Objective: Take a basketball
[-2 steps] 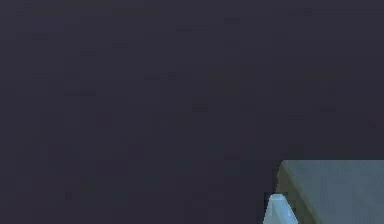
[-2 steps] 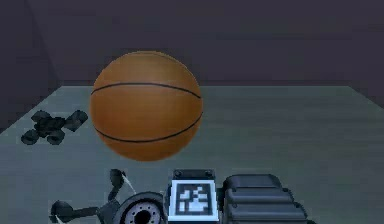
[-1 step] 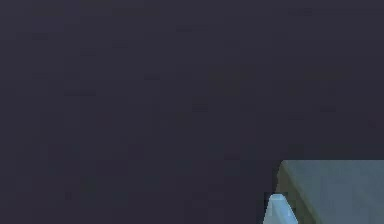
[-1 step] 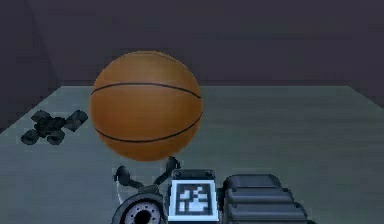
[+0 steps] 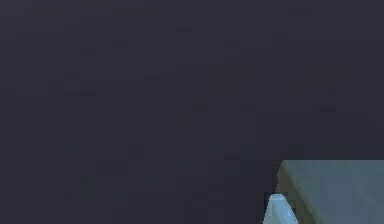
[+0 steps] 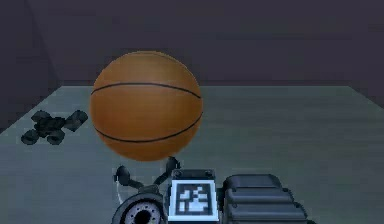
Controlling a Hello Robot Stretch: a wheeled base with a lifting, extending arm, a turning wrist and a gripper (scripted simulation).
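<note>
Right at the middle of the arm side view, a little toward eleven o'clock, shows the orange basketball, large and round, its black seams plain to see. At six o'clock from the ball is the gripper, its two thin fingers pointing up toward the ball's underside. At three o'clock from the gripper stands a white marker, and past that lies the dark arm, along the bottom edge. Behind all this spreads a grey-green surface.

Whether the ball rests on that surface or hangs free of it cannot be told. So it also cannot be told whether the gripper has hold of the ball or has nothing in it. At nine o'clock from the ball, well apart from the gripper, a small dark lumpy thing lies on the surface; what it is cannot be made out. In the forward view a dark wall faces the robot, with a pale corner, likely of the same surface, at five o'clock.

By the look of it, the task is far along. The ball is found, and the arm is out with the gripper right at it. What seems left is a sure hold on the ball and a lift clear of the surface, unless that is already under way.
</note>
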